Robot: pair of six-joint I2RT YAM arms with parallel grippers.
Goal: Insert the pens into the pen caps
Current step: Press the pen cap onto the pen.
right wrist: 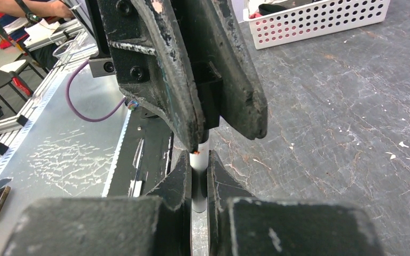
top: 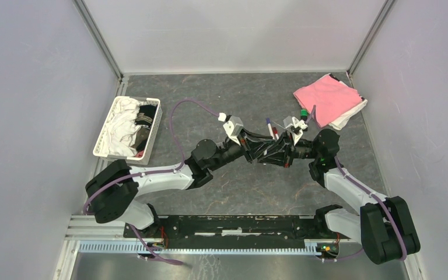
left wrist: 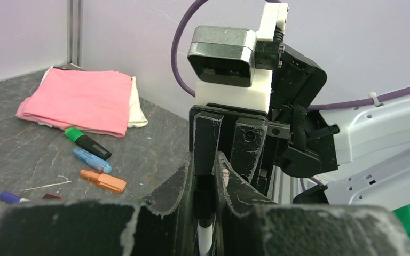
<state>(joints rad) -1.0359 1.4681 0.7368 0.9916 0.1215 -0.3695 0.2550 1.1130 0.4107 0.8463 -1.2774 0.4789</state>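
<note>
Over the table (top: 221, 96), right gripper (right wrist: 198, 173) pinches a pen (right wrist: 199, 156), left gripper (left wrist: 205, 172) a cap (right wrist: 209, 101); any tilt between them could jam the tip or twist one loose.

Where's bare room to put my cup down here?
Free: back strip between basket and pink cloth; near stretch between the arms. Crowded: markers beside the cloth, and mid-table where left gripper and right gripper clamp a pen.

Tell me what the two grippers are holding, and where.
One thin white pen between them: right gripper on its barrel, left gripper on its black end.
</note>
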